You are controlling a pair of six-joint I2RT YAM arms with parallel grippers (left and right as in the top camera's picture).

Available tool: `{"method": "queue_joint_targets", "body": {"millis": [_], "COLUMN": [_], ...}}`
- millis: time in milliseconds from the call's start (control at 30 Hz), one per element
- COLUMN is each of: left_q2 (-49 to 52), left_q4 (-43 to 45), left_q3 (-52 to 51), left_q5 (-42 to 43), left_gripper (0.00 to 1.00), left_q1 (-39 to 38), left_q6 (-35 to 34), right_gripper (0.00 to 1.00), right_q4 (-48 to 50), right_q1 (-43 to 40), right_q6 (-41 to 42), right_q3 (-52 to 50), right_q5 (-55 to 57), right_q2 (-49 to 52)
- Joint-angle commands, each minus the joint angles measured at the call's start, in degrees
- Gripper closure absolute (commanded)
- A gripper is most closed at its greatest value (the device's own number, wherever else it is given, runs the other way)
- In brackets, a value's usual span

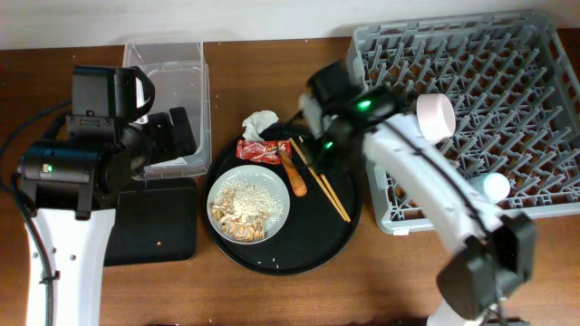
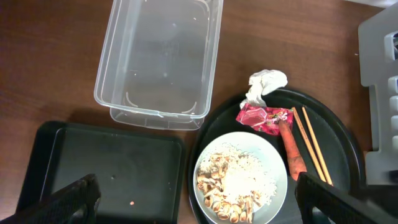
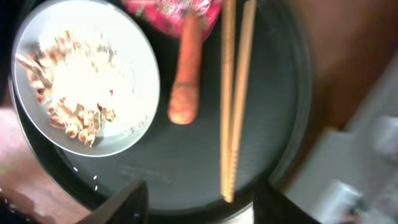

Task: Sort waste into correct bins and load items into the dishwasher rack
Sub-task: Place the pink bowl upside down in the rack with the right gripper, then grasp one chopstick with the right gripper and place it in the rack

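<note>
The round dish (image 1: pixel 248 204) with beige food scraps (image 1: pixel 245 210) sits on the round black tray (image 1: pixel 299 244). On that tray also lie the white tissue (image 1: pixel 258 123), the red wrapper (image 1: pixel 263 150), the carrot piece (image 1: pixel 295 175) and two chopsticks (image 1: pixel 322 181). My right gripper (image 3: pixel 199 202) is half open and empty above the chopsticks (image 3: pixel 235 93), beside the carrot (image 3: pixel 185 74). My left gripper (image 2: pixel 196 208) is open and empty above the table, between the clear tub (image 2: pixel 158 56) and the flat black tray (image 2: pixel 99 168). A pale cup (image 1: pixel 437 116) lies in the dishwasher rack (image 1: pixel 507 100).
The clear tub (image 1: pixel 165 81) is at the back left, with the flat black tray (image 1: pixel 154 222) in front of it. The rack fills the back right. The right arm (image 1: pixel 426 190) crosses the rack's front left corner. The brown table (image 1: pixel 381 281) shows in front.
</note>
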Motion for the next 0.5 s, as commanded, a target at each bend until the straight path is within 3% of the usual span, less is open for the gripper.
{"method": "queue_joint_targets", "body": {"millis": [0, 100, 133, 167, 233, 300, 367, 467], "left_q2": [-0.52, -0.52, -0.52, -0.52, -0.52, -0.52, -0.52, -0.52], "left_q4": [0.04, 0.04, 0.04, 0.04, 0.04, 0.04, 0.04, 0.04], "left_q3": [0.46, 0.46, 0.46, 0.46, 0.46, 0.46, 0.46, 0.46], "left_q5": [-0.59, -0.59, -0.59, -0.59, -0.59, -0.59, -0.59, -0.59], "left_gripper": [0.01, 0.01, 0.01, 0.01, 0.01, 0.01, 0.01, 0.01], "left_q1": [0.24, 0.24, 0.24, 0.24, 0.24, 0.24, 0.24, 0.24], "left_q6": [-0.20, -0.20, -0.20, -0.20, -0.20, -0.20, -0.20, -0.20], "right_gripper": [0.55, 0.62, 0.75, 0.80, 0.84, 0.83, 0.74, 0.75], "right_q4": [3.58, 6.19, 6.14, 6.16, 6.23, 6.32, 6.67, 6.75], "right_q1": [1.11, -0.46, -1.22, -1.88, -2.64, -2.69, -2.54, -2.60], "right_q6": [2.58, 5.75, 5.66, 4.52, 4.31, 2.40, 1.40, -0.11], "right_q3": [-4.37, -6.62, -6.82, -6.82, -6.82, -6.82, -6.82, -6.82], "right_q5": [-0.76, 5.79, 5.77, 5.73, 5.73, 5.33, 4.39, 4.46], "right_q2": [5.09, 9.42, 10.91, 12.22, 14.60, 17.25, 19.43, 20.65]}}
